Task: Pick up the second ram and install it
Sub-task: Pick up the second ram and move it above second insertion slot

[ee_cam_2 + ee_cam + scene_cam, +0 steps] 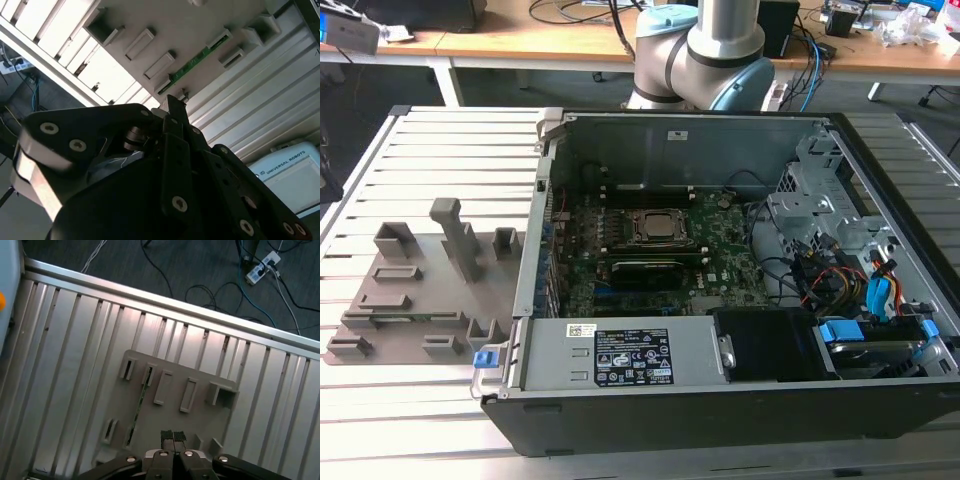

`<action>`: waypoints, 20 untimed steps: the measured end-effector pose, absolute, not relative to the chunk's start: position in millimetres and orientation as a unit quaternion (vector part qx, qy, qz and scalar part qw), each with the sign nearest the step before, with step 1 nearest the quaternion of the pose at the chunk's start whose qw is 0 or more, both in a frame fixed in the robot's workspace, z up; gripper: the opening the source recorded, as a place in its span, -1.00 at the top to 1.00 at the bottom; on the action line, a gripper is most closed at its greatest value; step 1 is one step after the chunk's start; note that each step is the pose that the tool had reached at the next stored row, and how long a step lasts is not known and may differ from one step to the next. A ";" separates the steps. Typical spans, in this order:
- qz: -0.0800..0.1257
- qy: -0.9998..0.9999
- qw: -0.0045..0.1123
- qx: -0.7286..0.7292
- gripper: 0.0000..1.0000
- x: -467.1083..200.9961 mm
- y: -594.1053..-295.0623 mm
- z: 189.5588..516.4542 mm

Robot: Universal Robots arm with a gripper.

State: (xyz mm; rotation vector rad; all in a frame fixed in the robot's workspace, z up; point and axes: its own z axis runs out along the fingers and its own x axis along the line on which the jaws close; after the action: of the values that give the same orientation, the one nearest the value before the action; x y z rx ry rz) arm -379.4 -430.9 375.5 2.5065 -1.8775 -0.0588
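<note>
The second ram [141,401] is a thin green stick standing on edge in a long slot of the grey holder tray [200,410]; in the second wrist view the ram [196,60] shows as a green strip in the tray [200,25]. My gripper [173,436] hangs high above the tray, off to one side of the ram and well apart from it. Its two dark pads [166,435] sit together with nothing between them, so it is shut. In the second wrist view the gripper [175,107] looks the same, with its black linkage in the foreground.
In the exterior view the holder tray [420,285] lies on the slatted metal table [420,150], at the exterior view's left of the open computer case [720,400]. Inside the case is the green motherboard [720,260], with cables and drive cages on the right. The arm's base [700,50] stands behind the case.
</note>
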 end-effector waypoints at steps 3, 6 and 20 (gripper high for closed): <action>-0.019 -0.585 0.005 0.811 0.80 -379.4 -430.9 375.5; -0.019 -0.559 0.006 0.829 0.80 -379.4 -430.9 375.5; -0.018 -0.486 0.007 0.873 0.80 -379.4 -430.9 375.5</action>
State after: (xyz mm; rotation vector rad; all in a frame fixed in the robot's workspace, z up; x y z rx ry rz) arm -379.4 -430.9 375.5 2.7317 -1.5213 -0.0562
